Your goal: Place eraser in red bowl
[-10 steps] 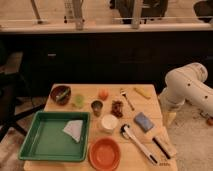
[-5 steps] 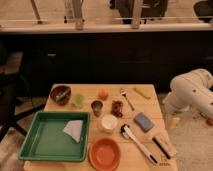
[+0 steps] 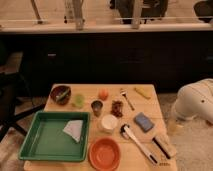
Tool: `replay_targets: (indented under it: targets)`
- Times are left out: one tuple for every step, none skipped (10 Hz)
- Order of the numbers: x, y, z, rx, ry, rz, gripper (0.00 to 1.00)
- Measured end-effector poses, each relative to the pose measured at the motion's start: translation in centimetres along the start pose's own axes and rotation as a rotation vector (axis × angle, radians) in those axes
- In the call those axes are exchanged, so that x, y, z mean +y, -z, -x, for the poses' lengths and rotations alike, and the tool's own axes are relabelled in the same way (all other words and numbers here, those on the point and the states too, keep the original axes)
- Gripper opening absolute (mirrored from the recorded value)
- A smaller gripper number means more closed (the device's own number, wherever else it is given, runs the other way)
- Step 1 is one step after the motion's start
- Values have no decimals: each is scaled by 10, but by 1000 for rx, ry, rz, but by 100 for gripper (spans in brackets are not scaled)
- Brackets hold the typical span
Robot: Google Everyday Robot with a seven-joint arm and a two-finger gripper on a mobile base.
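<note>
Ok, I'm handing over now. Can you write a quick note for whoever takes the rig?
Gripper: hangs just off the right edge of the table, away from the eraser.
Eraser: lies at the table's front right corner, beside the brush.
Red bowl: at the front edge, near the middle, empty.
Done: nothing yet.
Left: reach the eraser, grasp it, carry it left, and put it in the bowl.

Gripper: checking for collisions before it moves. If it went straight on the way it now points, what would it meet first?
The gripper seems to point down, just off the table's right edge. It would likely meet the floor first, not the eraser, though depth is unclear.
</note>
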Motion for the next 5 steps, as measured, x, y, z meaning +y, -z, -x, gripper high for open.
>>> replay_targets:
  targets:
    - [3, -4, -3, -1, -106, 3, 80]
    - [6, -8, -5, -11, -180, 10, 80]
    - [11, -16, -11, -16, -250, 22, 80]
    - [19, -25, -17, -21, -296, 43, 80]
    - [26, -32, -22, -22, -316, 58, 80]
